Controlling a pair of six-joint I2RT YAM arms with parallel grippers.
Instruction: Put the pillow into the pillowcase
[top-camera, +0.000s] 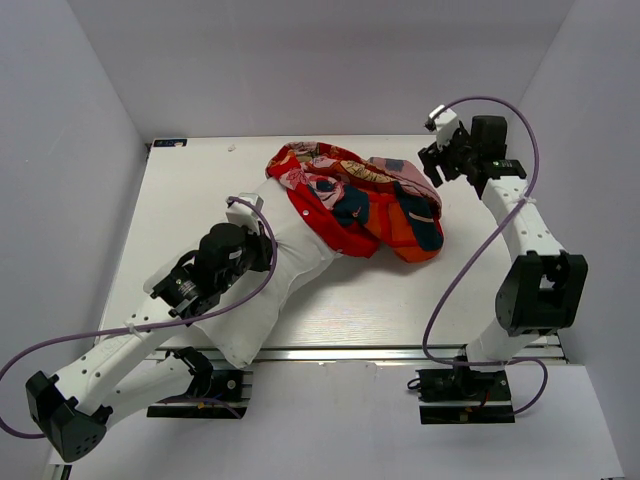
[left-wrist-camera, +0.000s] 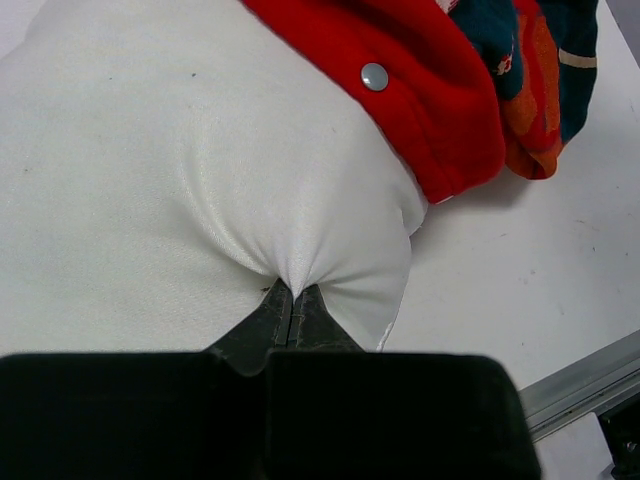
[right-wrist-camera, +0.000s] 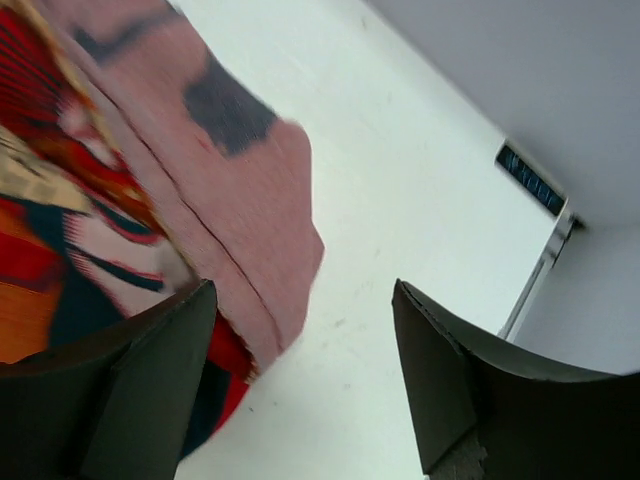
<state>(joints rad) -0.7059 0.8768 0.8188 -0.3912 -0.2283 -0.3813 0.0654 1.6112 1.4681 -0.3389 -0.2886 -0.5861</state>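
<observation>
The white pillow (top-camera: 290, 275) lies slantwise on the table, its far end tucked under the crumpled red-orange pillowcase (top-camera: 360, 195). My left gripper (top-camera: 258, 248) sits on the pillow's near part. In the left wrist view that gripper (left-wrist-camera: 292, 295) is shut on a pinch of the pillow (left-wrist-camera: 160, 170), and the pillowcase's red hem (left-wrist-camera: 420, 90) with a metal snap lies over the pillow beyond. My right gripper (top-camera: 436, 165) hangs open at the pillowcase's right edge. Its jaws (right-wrist-camera: 302, 290) stand wide apart with nothing between them, and the faded pink reverse of the pillowcase (right-wrist-camera: 230, 200) lies just by the left finger (right-wrist-camera: 150, 370).
White walls close the table in on the left, back and right. A small dark label (top-camera: 170, 143) sits at the back left corner. A metal rail (top-camera: 400, 352) runs along the front edge. Bare tabletop (top-camera: 200, 190) lies left of the pillowcase.
</observation>
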